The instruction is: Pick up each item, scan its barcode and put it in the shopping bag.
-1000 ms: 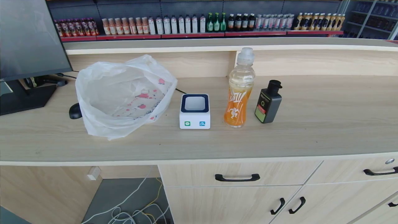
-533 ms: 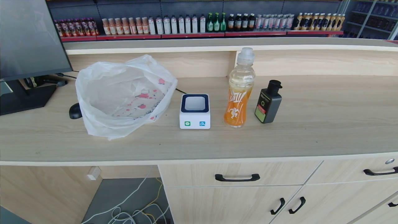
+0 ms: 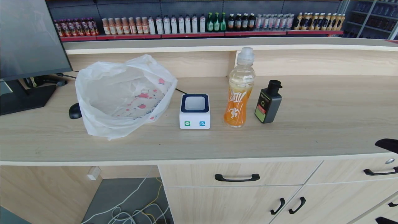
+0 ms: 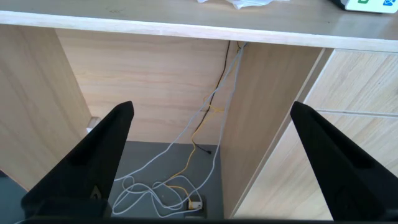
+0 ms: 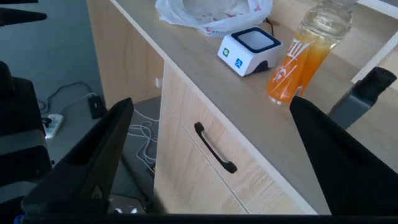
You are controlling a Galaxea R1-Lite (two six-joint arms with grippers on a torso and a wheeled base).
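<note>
An orange drink bottle (image 3: 238, 90) with a clear cap stands upright on the wooden counter (image 3: 326, 121), just right of the white scanner box (image 3: 194, 111). A dark pump bottle (image 3: 268, 102) stands right of the drink. The white shopping bag (image 3: 121, 93) lies open to the scanner's left. My right gripper (image 5: 211, 102) is open and empty, in front of the counter and higher than its edge, facing the scanner (image 5: 250, 50), the orange bottle (image 5: 298, 59) and the dark bottle (image 5: 364, 96). My left gripper (image 4: 211, 109) is open and empty, high before the counter's open bay.
A monitor on a black stand (image 3: 28, 46) and a black mouse (image 3: 75, 111) sit at the counter's left. A raised back ledge (image 3: 217, 46) runs behind the items. Drawers with black handles (image 3: 237, 178) lie under the counter. Cables (image 4: 186, 180) lie on the floor. A dark part of my right arm (image 3: 388, 145) shows at the right edge.
A dark part of my right arm has come into the head view at the right edge, over the counter's front. The items on the counter have not moved.
</note>
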